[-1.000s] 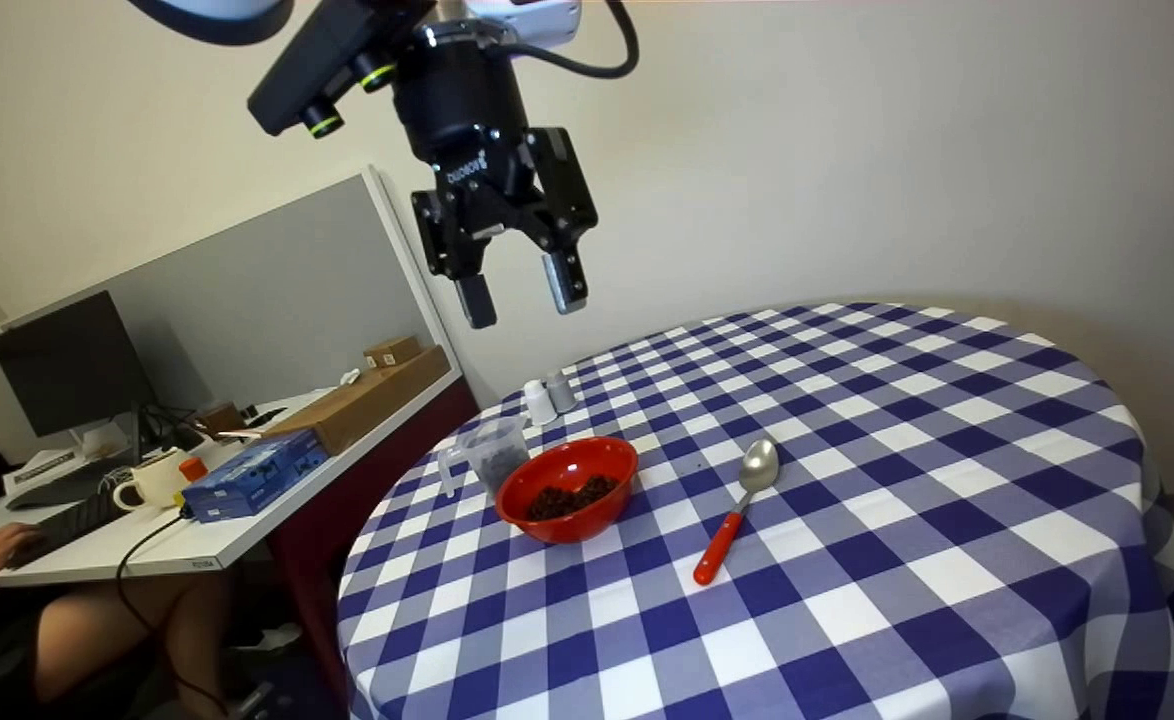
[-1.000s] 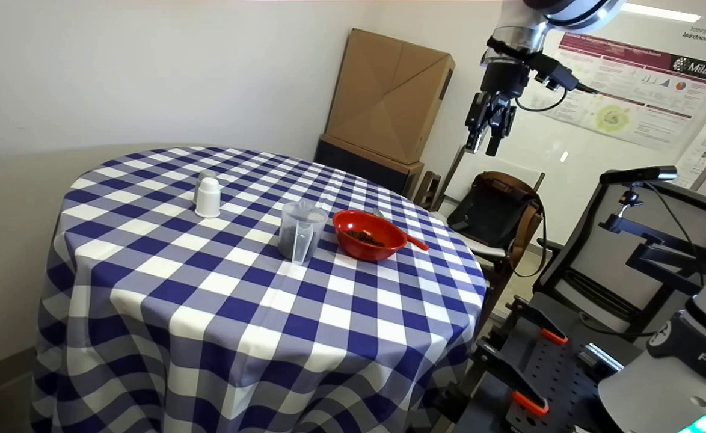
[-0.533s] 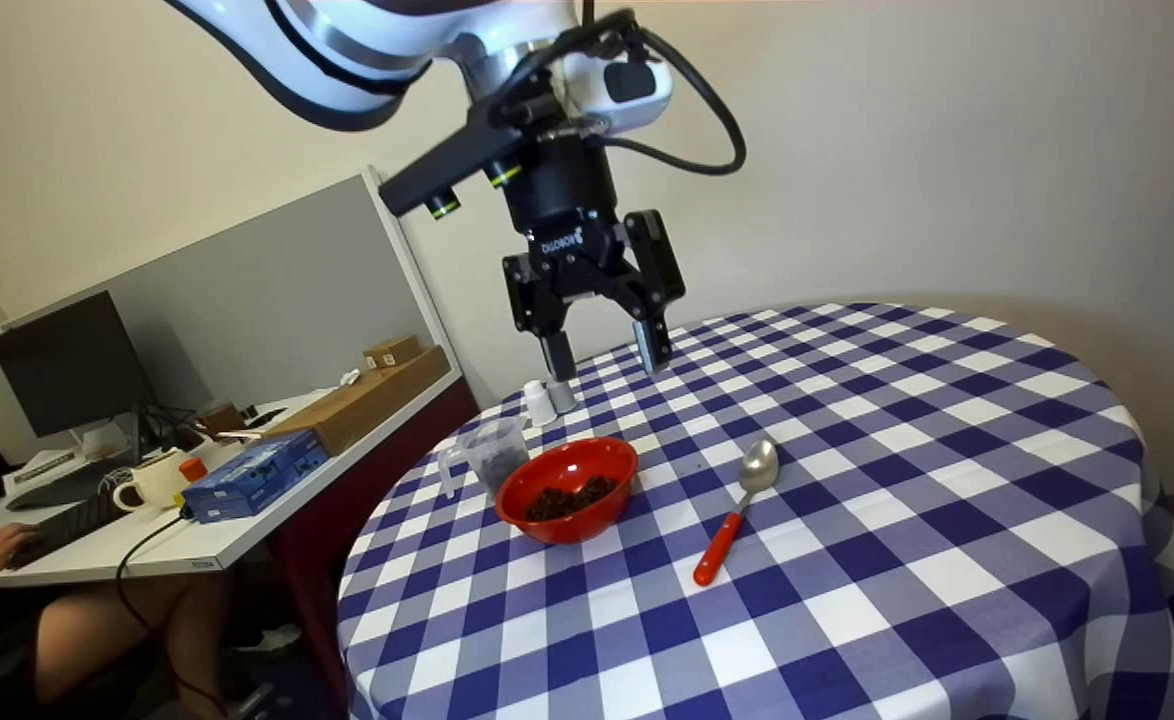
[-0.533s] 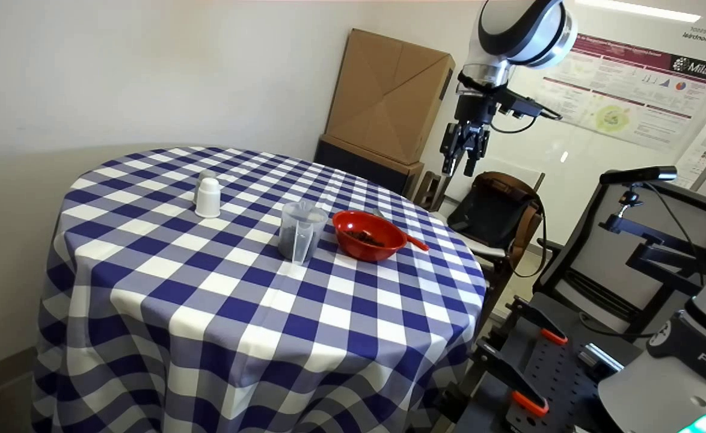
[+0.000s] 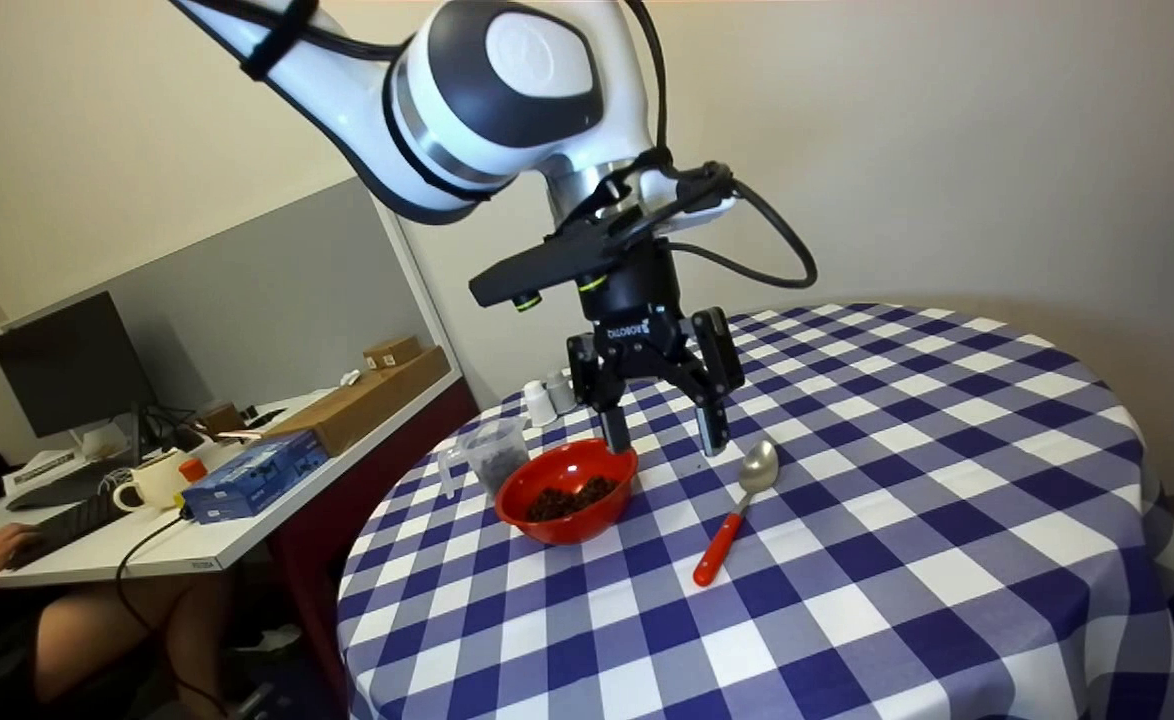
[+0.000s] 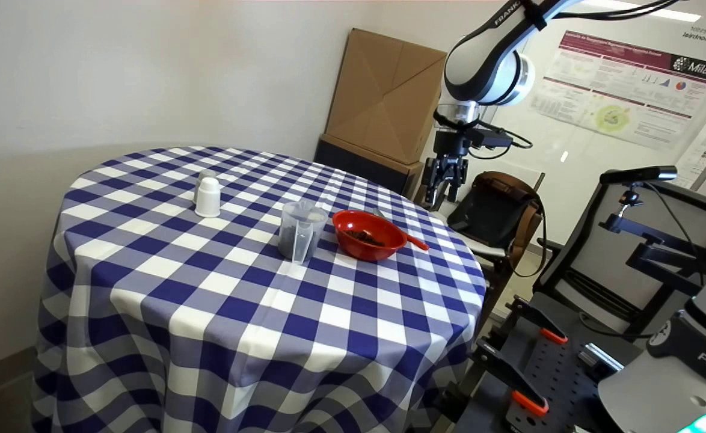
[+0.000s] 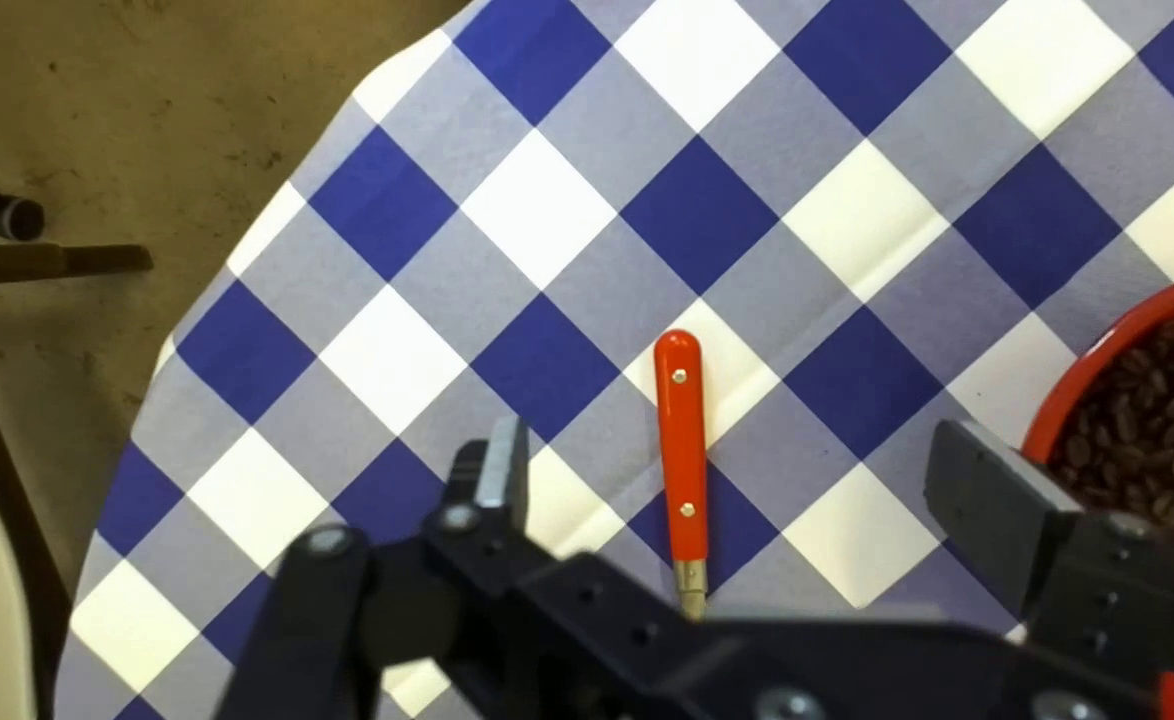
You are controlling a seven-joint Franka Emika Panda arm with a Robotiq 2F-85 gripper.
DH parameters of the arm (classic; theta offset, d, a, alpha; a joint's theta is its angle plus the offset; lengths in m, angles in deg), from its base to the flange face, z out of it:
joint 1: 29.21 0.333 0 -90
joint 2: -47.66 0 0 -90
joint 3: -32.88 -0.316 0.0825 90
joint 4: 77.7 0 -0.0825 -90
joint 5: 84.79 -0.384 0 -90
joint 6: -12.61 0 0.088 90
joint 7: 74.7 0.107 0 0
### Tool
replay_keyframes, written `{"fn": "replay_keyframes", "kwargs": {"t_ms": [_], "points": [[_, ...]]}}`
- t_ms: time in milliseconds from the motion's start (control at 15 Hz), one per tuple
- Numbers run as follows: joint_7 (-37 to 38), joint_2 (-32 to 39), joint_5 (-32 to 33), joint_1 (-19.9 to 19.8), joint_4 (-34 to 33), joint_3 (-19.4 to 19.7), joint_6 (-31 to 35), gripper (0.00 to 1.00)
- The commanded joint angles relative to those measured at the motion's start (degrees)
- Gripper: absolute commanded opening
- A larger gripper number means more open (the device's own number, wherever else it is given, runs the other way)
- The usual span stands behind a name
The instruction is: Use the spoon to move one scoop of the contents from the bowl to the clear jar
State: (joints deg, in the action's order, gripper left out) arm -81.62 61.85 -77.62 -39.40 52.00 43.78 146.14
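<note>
My gripper (image 5: pixel 664 432) is open and empty above the table, pointing down; it also shows in the other views (image 6: pixel 441 193) (image 7: pixel 747 500). The spoon (image 5: pixel 719 548) lies on the cloth. Its red handle (image 7: pixel 683 450) shows between and below my fingers in the wrist view, with its scoop hidden behind the gripper. The red bowl (image 5: pixel 569 528) stands beside it, at the right edge of the wrist view (image 7: pixel 1077 375). It holds dark brown beans (image 7: pixel 1162 430), the contents. The clear jar (image 6: pixel 302 231), a see-through jug with a handle, stands beside the bowl with dark matter inside.
A white shaker (image 6: pixel 208 198) and a grey one (image 5: pixel 560 391) stand behind the jar on the round table with its checked cloth (image 5: pixel 897 560). A desk (image 5: pixel 237 530) with a blue box (image 5: pixel 257 475) and a seated person's arm are beyond it.
My open gripper has come down toward the table and moved across until it is near and above the spoon and bowl. The spoon, bowl and jar have not moved.
</note>
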Motion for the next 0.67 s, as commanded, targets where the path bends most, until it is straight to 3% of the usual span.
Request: {"fn": "replay_keyframes", "kwargs": {"t_ms": [0, 600], "points": [[-0.2, 5.9, -0.3, -0.9, -3.9, -0.3, 1.2, 1.00], [0.1, 13.8, 0.0, -0.9, -8.2, -1.0, 2.7, 0.99]]}}
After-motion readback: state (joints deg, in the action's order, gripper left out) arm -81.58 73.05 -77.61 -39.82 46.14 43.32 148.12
